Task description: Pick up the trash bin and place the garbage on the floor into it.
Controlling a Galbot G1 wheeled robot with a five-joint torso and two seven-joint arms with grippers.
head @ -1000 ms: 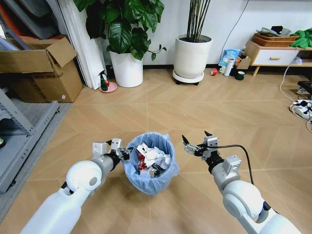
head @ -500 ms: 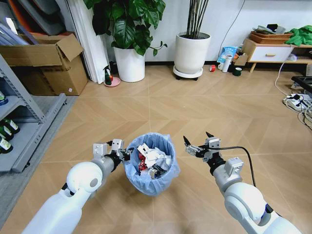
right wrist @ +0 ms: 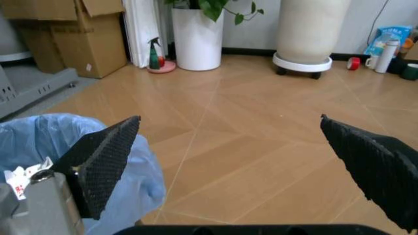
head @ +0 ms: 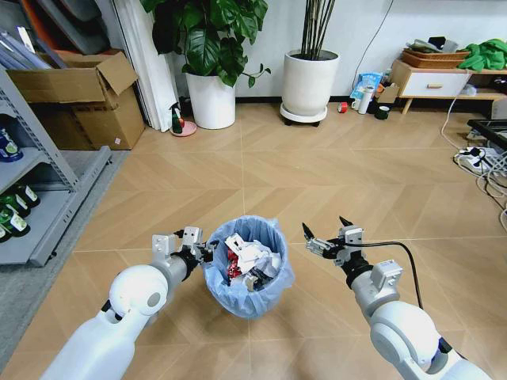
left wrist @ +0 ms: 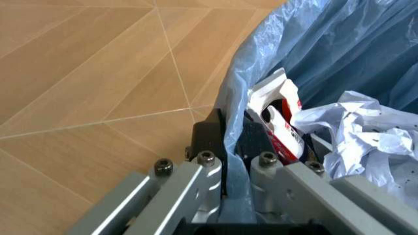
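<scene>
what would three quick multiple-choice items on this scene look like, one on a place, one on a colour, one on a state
1. Where does the left gripper sit?
A. on the rim of the trash bin
B. on the cardboard box
C. on a white plant pot

2. What colour is the bag lining the trash bin?
A. black
B. light blue
C. yellow

3. How is the right gripper?
A. shut on a wrapper
B. shut on the bin
C. open and empty, held over the floor

Answers:
1 A: the left wrist view shows its fingers either side of the bag-lined rim.
2 B: crinkled light-blue plastic shows in the head view and both wrist views.
3 C: in the right wrist view its fingertips stand wide apart with bare tiles between them.
</scene>
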